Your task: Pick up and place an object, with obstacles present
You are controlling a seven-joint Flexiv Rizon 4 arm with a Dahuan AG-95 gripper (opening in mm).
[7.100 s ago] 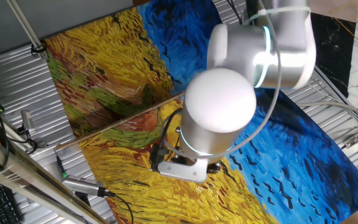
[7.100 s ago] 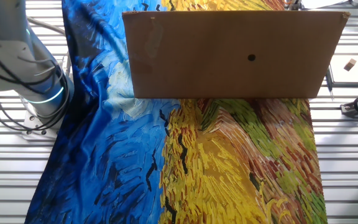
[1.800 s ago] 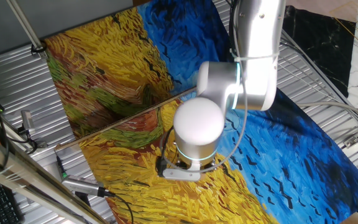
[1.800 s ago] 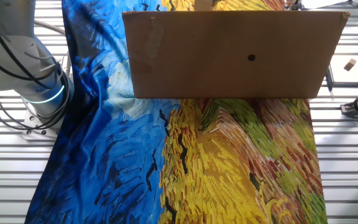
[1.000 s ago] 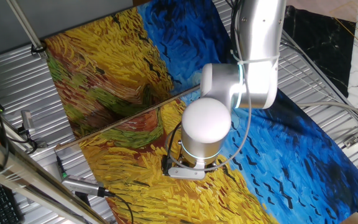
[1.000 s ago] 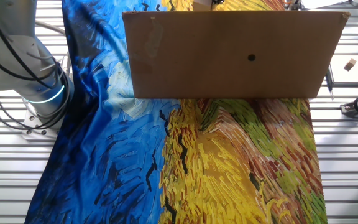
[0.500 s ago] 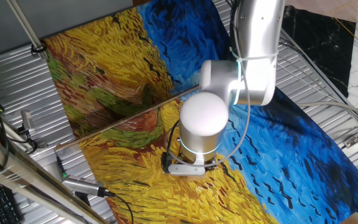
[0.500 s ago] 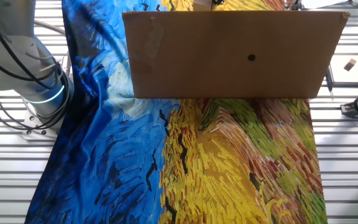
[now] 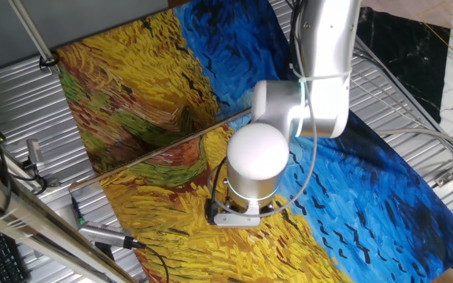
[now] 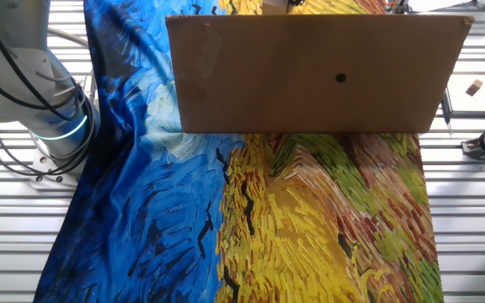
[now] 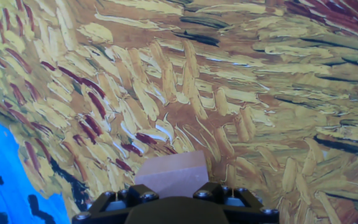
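Pincer [image 11: 173, 198]: black body at the bottom edge of the hand view; closed on the cube.

Cube [image 11: 171, 173]: light tan wood, plain faces, held at the pincer tips, above the yellow-brown part of the cloth. Whether it touches the cloth cannot be told.

Cloth [image 11: 241, 93]: painted pattern, yellow and brown strokes on one part, blue with dark dashes on the other; covers the bench [image 9: 415, 102], which is ribbed metal where bare.

Arm [image 9: 255, 157]: white, with a lit ring at one joint, reaching down over the border of yellow and blue in one fixed view; it hides the pincer and cube there.

Cardboard's top edge: long, thin, brown, running straight across the cloth; its far end passes behind the arm, just beside the wrist.

Cardboard [image 10: 314, 74]: brown sheet with one small dark hole, standing across the cloth in the other fixed view and hiding the work area behind it.

Arm base [image 10: 53, 126]: at the left edge of that view, cables beside it.
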